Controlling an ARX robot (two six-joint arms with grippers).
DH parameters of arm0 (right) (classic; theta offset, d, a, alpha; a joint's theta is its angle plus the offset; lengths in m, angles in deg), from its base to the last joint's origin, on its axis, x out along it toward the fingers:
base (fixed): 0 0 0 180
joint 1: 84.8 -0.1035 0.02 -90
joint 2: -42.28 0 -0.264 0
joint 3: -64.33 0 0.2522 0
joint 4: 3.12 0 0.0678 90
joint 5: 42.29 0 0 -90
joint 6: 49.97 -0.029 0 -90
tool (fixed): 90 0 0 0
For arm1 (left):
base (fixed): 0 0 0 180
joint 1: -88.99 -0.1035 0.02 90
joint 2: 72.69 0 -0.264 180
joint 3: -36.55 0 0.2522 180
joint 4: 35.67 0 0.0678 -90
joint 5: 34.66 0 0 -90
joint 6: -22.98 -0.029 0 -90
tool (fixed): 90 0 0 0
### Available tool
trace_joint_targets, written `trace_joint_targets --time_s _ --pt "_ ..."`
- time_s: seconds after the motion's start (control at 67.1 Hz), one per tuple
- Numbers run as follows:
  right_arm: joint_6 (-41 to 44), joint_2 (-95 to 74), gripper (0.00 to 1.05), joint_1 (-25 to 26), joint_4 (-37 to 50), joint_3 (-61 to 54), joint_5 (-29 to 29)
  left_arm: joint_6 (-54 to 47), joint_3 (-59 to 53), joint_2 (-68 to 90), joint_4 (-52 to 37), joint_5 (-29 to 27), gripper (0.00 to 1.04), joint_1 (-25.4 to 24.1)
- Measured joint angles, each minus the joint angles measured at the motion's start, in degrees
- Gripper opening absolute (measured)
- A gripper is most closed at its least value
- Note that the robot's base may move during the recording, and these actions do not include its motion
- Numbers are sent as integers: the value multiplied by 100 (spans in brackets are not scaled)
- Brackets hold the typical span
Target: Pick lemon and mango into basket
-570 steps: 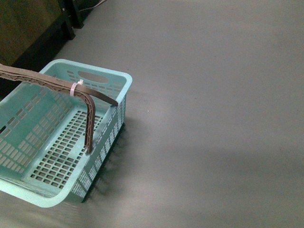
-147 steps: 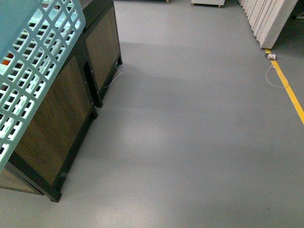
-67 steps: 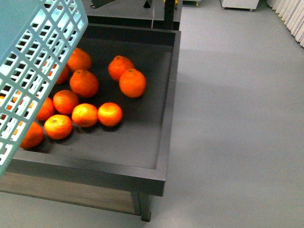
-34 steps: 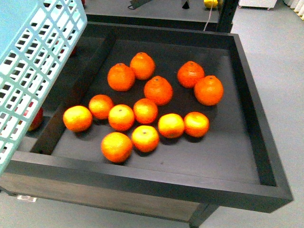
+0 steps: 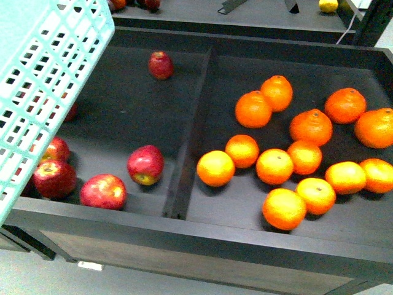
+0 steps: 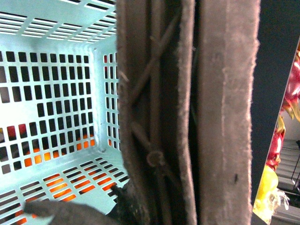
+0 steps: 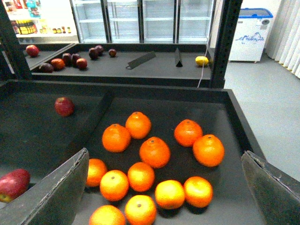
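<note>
The light teal basket [image 5: 43, 80] hangs tilted at the front view's top left, above the apple bin. Its slotted inside [image 6: 56, 93] fills the left wrist view, and my left gripper [image 6: 173, 206] is shut on its brown ribbed handle [image 6: 220, 112]. A small yellow lemon [image 7: 202, 60] lies on the far shelf, also seen at the front view's top right edge as the lemon [image 5: 328, 5]. My right gripper [image 7: 164, 192] is open above the oranges, with nothing between its fingers [image 7: 51, 192]. The mango is out of view.
A black tray [image 5: 184, 230] is split by a divider [image 5: 190, 135]. Red apples [image 5: 145, 165] lie left of it and several oranges [image 5: 270, 166] right of it. Dark fruits [image 7: 70, 61] sit on the back shelf, with a black post [image 7: 225, 42] and glass-door fridges [image 7: 140, 18] behind.
The view has swung from bare floor to the tray and then leftward. The oranges slid right in the picture and the apple compartment came into sight. The basket stays at top left.
</note>
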Motion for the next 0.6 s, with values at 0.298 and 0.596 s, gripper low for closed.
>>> trace_joint_targets --time_s 0.298,0.596 --pt "0 -2 96 0 0 0 0 -2 0 0 0 -4 14 0" --pt "-2 0 96 0 4 0 7 2 0 -2 0 4 14 0"
